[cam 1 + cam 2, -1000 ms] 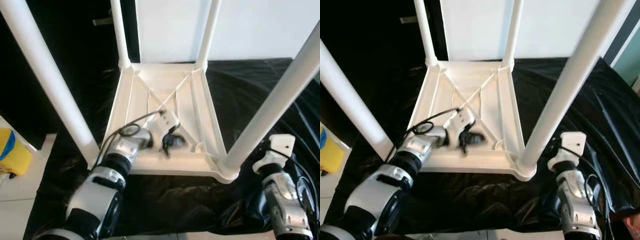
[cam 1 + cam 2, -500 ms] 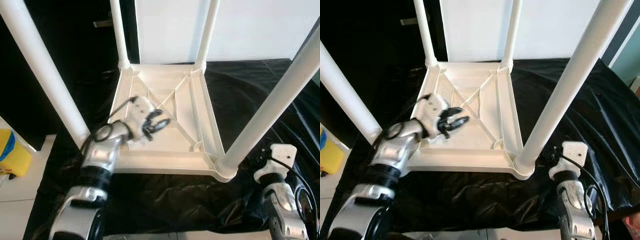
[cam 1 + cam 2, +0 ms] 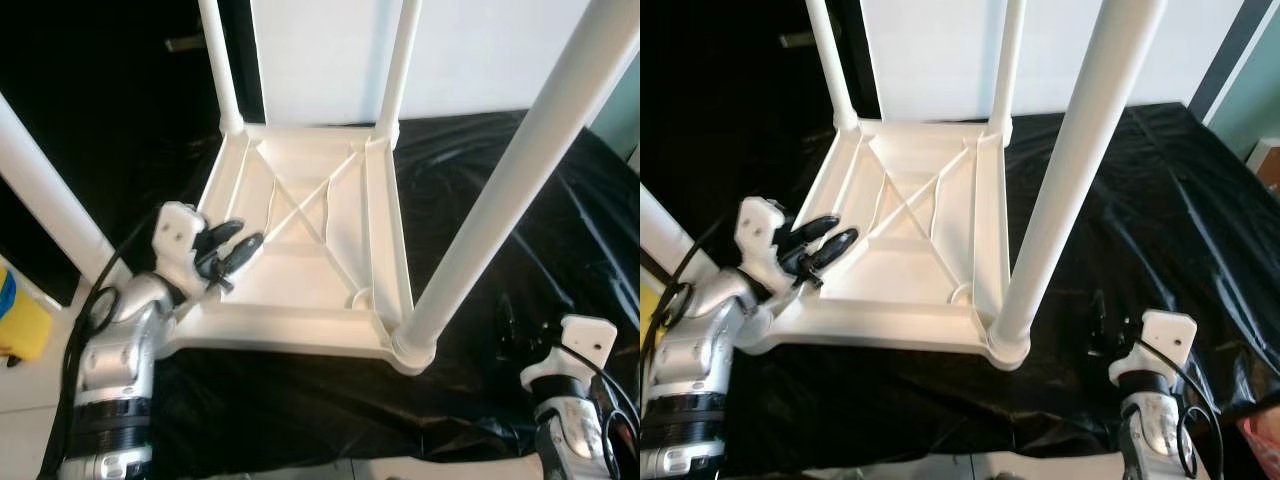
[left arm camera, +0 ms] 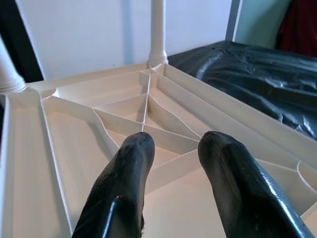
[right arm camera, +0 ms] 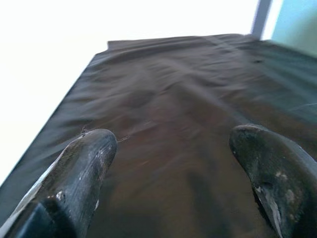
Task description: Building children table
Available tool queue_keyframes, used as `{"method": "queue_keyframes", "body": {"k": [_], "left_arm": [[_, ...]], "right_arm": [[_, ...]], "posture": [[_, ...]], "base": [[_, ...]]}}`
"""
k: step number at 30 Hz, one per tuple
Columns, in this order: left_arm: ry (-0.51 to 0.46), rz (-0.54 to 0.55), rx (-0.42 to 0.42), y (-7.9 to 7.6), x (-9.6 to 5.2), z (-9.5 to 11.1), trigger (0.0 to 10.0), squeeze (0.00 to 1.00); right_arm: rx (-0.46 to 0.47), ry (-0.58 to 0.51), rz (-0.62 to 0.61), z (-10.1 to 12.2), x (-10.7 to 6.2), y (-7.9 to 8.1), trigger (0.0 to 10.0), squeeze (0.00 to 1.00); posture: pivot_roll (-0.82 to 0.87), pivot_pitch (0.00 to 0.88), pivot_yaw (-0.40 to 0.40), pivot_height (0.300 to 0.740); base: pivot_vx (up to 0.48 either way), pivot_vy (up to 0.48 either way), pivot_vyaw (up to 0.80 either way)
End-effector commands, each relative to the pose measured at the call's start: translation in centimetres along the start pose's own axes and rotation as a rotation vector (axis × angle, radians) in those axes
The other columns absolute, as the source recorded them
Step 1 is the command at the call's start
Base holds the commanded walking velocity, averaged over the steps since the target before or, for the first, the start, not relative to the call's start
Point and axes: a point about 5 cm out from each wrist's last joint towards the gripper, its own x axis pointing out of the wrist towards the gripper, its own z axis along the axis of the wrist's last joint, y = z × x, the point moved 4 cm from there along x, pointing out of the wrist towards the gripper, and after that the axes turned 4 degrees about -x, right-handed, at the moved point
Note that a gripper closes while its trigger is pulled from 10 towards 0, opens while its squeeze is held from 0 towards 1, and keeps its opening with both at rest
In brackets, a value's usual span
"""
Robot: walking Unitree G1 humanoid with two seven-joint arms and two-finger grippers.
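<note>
No text, label, brand, number or sign can be read anywhere: the white children's table (image 3: 300,250), the black sheet (image 3: 1160,210) and the wall (image 3: 320,50) all look plain.

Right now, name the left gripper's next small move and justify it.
Probably ease the left gripper back past the table's near left corner, still open: its fingers are open and empty over the upturned table, and all four legs look seated already.
</note>
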Motion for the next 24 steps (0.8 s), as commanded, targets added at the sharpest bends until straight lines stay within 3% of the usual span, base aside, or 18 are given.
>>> {"method": "queue_keyframes", "body": {"k": [1,9,13,24], "left_arm": [[-0.013,0.051,-0.024,0.7,-0.9,0.5,10.0,0.0],[0.053,-0.002,-0.081,-0.9,-2.9,-0.3,10.0,0.0],[0.108,-0.054,-0.136,-1.9,-4.3,-1.0,10.0,0.0],[0.181,-0.023,-0.147,-1.2,-5.9,-1.9,10.0,0.0]], "right_arm": [[0.018,-0.015,0.066,0.4,-0.5,1.0,10.0,0.0],[0.048,0.02,0.274,0.6,-2.8,2.7,10.0,0.0],[0.031,0.066,0.476,1.0,-4.0,3.1,9.9,0.0],[0.029,0.114,0.738,1.8,-4.8,4.5,10.0,0.0]], "posture": [[-0.02,0.067,0.032,0.74],[-0.02,0.072,0.035,0.74],[-0.02,0.074,0.034,0.74],[-0.01,0.058,0.028,0.74]], "base": [[0.0,0.0,0.0],[0.0,0.0,0.0],[0.0,0.0,0.0],[0.0,0.0,0.0]]}}
